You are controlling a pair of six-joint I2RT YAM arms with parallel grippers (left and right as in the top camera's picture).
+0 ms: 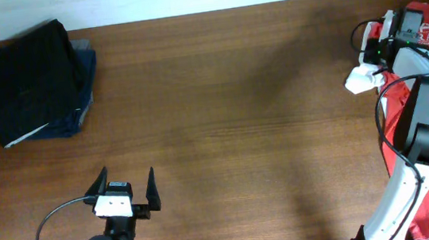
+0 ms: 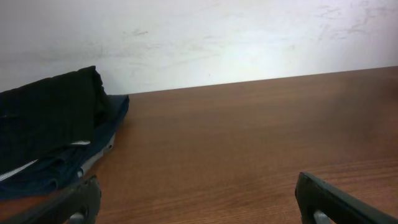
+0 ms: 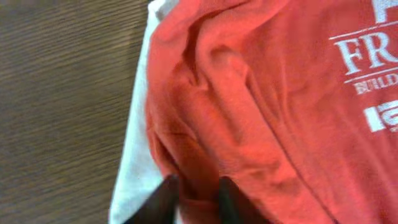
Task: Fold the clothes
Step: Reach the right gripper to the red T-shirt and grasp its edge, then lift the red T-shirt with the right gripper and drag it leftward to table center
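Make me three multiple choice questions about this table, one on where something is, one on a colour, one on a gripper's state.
1. Where is the dark garment pile? A) far left of the table B) centre C) near right corner
2. What colour cloth peeks from under the red-orange T-shirt? A) green B) white C) yellow
3. The left gripper is: A) gripping the T-shirt B) shut, empty C) open, empty

1 A, overhead shows it top left; 2 B, a white edge borders the shirt; 3 C, its jaws stand apart over bare table.
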